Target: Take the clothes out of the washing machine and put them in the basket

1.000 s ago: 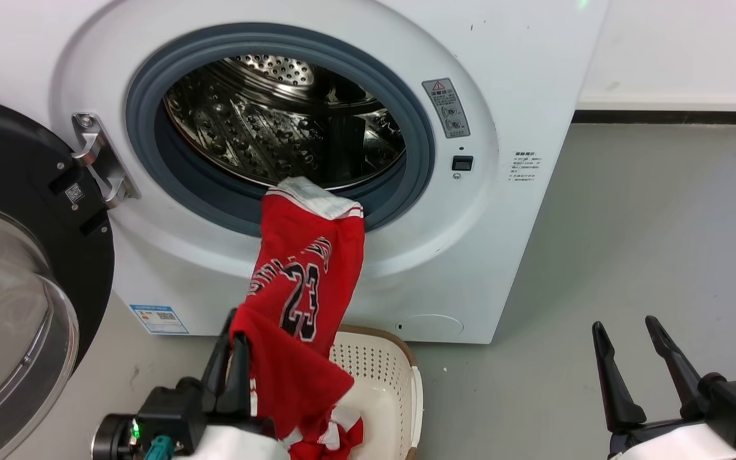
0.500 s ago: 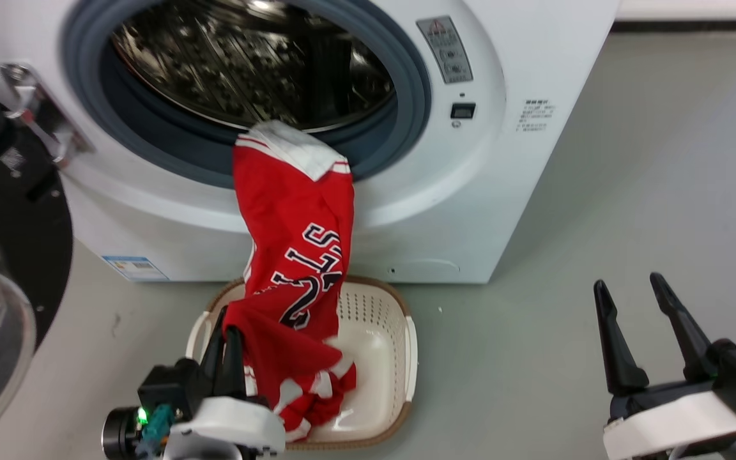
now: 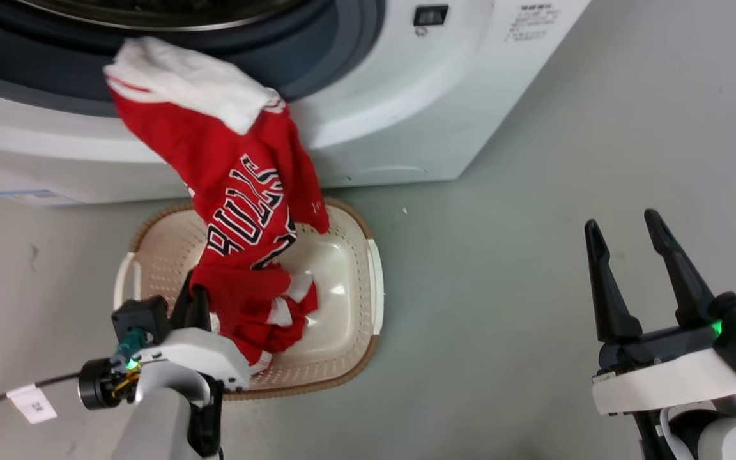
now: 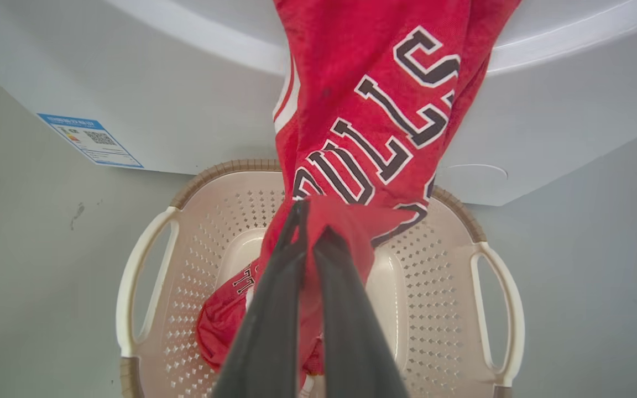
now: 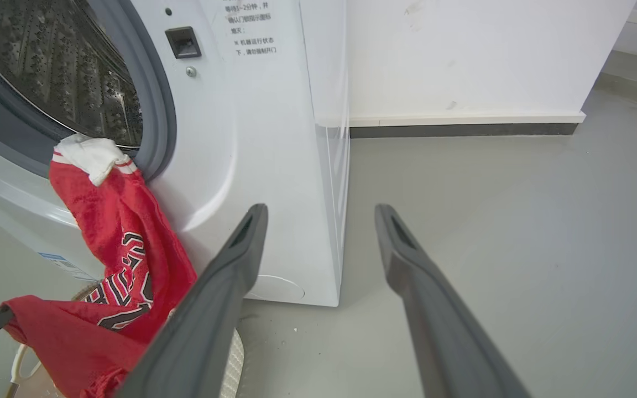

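Partly done. The clothes [image 3: 240, 191] drape from the porthole lip of the washing machine [image 3: 374, 115] into the basket [image 3: 371, 268] below. On the left gripper [image 3: 193, 295], jaws clenched on the lower fabric. On the right gripper [image 3: 621, 220], jaws released, idle. Outstanding: upper end must clear the lip.

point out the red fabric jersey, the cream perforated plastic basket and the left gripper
red fabric jersey [image 3: 240, 185], head view, on its black-lettered panel.
cream perforated plastic basket [image 3: 375, 281], head view, on its right side handle.
left gripper [image 4: 312, 218], left wrist view, between the fingertips pinching the jersey.
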Available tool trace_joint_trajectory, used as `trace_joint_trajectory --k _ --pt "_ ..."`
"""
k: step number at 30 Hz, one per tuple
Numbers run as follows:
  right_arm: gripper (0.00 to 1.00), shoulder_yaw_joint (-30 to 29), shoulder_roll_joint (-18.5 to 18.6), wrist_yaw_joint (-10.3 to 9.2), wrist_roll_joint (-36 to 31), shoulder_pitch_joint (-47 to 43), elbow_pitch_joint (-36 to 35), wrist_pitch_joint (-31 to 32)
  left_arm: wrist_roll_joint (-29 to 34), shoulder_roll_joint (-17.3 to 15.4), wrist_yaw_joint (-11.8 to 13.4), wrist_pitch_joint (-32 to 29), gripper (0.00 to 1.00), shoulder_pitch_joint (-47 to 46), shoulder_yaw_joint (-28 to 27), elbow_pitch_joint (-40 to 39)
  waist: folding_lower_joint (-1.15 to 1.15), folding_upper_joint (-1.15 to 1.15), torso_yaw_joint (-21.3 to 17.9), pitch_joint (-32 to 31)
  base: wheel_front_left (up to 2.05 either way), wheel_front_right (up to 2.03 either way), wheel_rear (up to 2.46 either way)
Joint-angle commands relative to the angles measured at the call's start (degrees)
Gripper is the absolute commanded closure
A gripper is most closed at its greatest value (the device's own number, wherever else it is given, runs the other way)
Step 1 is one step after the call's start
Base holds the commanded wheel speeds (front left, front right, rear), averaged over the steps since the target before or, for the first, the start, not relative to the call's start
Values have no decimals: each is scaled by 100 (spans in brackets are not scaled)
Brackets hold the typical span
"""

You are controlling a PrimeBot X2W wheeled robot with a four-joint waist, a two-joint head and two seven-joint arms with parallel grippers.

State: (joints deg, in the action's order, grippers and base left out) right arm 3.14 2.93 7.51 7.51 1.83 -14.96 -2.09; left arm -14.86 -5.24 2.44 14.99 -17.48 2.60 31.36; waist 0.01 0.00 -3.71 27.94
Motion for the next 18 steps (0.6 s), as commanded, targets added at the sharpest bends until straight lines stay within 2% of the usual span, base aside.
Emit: trace_joint_trajectory --k 1,8,18 --pt "0 16 -10 -4 5 144 -5 -49 9 -52 -47 27 100 -189 -66 129 -1 0 -229 387 0 0 0" --pt "0 135 -10 -4 75 418 49 -185 40 -205 -165 21 100 -955 -422 1062 -1 0 -395 1044 0 0 0" --pt "0 376 -10 -4 182 781 123 -431 37 -407 -155 22 100 -1797 -774 2357 -1 0 -727 1834 0 0 0"
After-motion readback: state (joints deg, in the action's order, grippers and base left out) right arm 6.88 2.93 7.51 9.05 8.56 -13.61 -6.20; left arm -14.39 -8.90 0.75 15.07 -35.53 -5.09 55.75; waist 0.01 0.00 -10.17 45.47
